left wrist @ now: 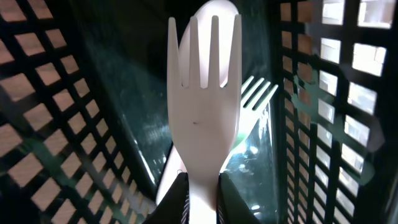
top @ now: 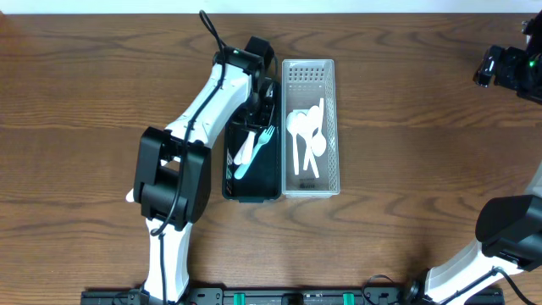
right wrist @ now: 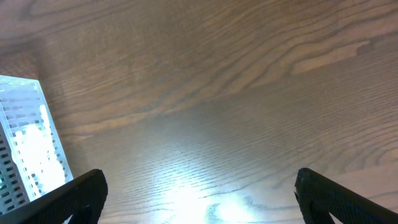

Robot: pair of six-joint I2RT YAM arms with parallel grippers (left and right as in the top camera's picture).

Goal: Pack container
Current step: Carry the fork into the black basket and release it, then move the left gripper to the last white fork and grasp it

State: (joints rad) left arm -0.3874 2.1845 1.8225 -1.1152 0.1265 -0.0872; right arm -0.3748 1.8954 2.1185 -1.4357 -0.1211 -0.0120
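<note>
Big wooden table (top: 423, 152) with 2 long plastic baskets sitting side by side in the middle, touching along their long walls. The black basket (top: 252, 197) is the left one of the pair in the overhead view and the white basket (top: 308, 74) is on the other side. The left arm (top: 203, 102) reaches over and down into the far end of the black one. The right arm (top: 508, 224) is way off at the table edge, well apart from both baskets.

The white basket has a small pile of white spoons (top: 303, 127) in it.

On the left wrist cam, the left gripper (left wrist: 202, 202) is down inside the black basket, its 2 fingers pinching the handle of a white fork (left wrist: 202, 112), tines pointing away from the camera. Another fork (left wrist: 258, 93) lies on the basket floor just behind it.

The right gripper (right wrist: 199, 199) hangs over bare wood with its fingers (right wrist: 78, 193) spread wide, nothing between them, and a corner of the white basket peeks in at the edge.
</note>
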